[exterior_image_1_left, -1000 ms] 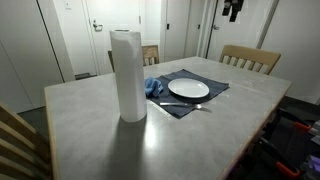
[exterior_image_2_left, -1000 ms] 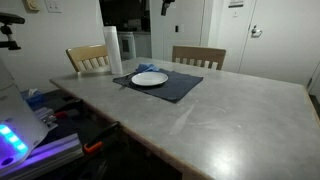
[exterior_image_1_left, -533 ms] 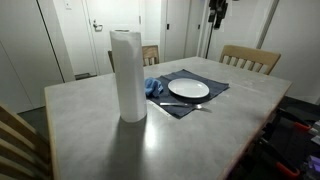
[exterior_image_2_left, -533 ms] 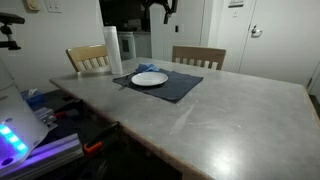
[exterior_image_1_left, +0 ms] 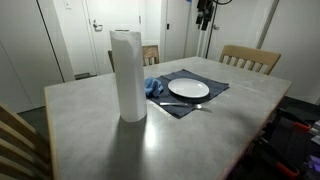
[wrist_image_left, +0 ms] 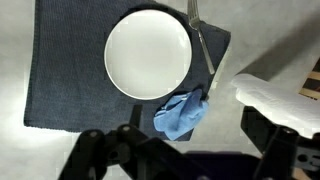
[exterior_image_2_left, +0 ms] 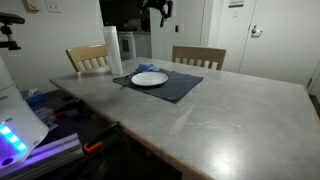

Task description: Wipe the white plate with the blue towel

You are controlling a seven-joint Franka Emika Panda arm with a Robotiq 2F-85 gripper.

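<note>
Spotted the crumpled blue cloth towel (wrist_image_left: pixel 182 114) at the edge of the dark ribbed fabric placemat (wrist_image_left: pixel 60 90), just beside the rim of the round, glossy white plate (wrist_image_left: pixel 148 52), perhaps touching it. Found the black two-finger gripper (wrist_image_left: pixel 180 152) hanging high above it all, jaws spread wide, nothing held. Judged the step in hand to be the reach down for the towel. Best to drop straight over the bunched middle and pinch a thick fold rather than a thin corner. Best also to keep clear of the plate's rim and the thin metal fork (wrist_image_left: pixel 200 45) lying alongside. Expected the soft cloth to drape once lifted. Reckoned on the smooth, hard plate sliding on the mat under sideways pressure, hence light, flat strokes. Noted a tall white paper towel roll (exterior_image_1_left: pixel 127 75) standing near on the pale grey speckled tabletop (exterior_image_1_left: pixel 100 140). Caught light wooden chairs (exterior_image_1_left: pixel 250 58) at the far side.
</note>
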